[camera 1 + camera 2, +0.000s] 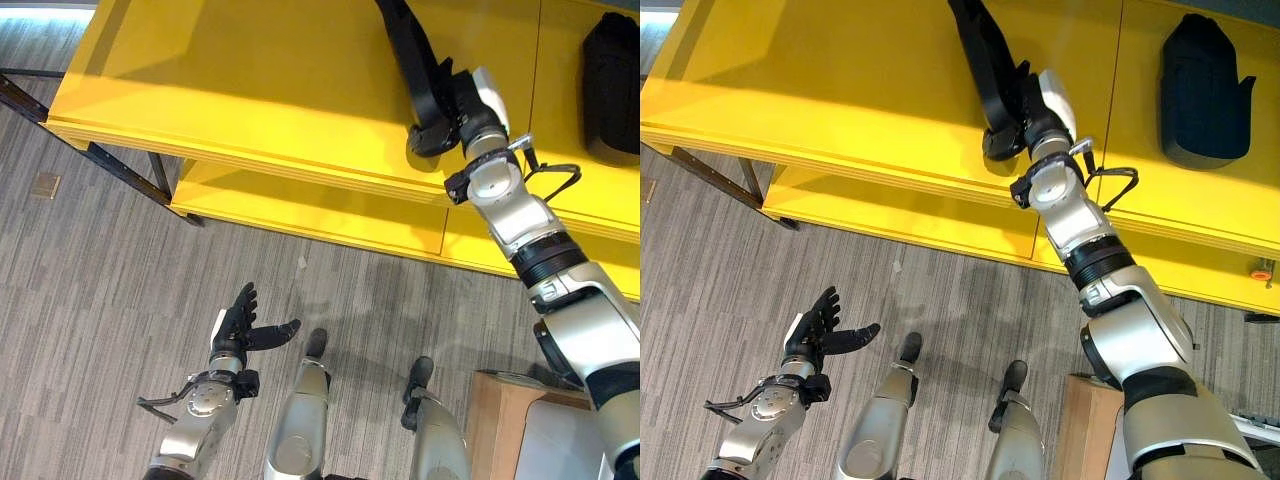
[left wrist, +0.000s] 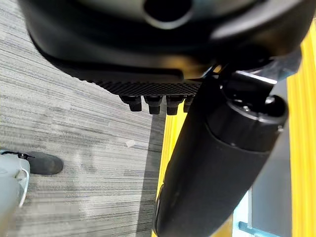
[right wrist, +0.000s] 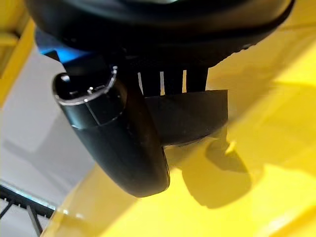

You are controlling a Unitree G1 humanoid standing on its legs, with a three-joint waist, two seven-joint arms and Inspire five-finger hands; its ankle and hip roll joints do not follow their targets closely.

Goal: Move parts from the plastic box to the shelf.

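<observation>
No text, label, number or sign can be read anywhere. The glossy yellow shelf (image 1: 250, 90) is plain on its boards and front edges. The long black moulded plastic part (image 1: 985, 60) and the bulky black part (image 1: 1205, 90) lying further along carry no lettering that can be made out.

The shelf (image 1: 250, 90) is bright yellow. The long part (image 1: 985, 60) and the far-right part (image 1: 1202, 90) are black. The floor (image 1: 90, 290) is grey with stripes.
</observation>
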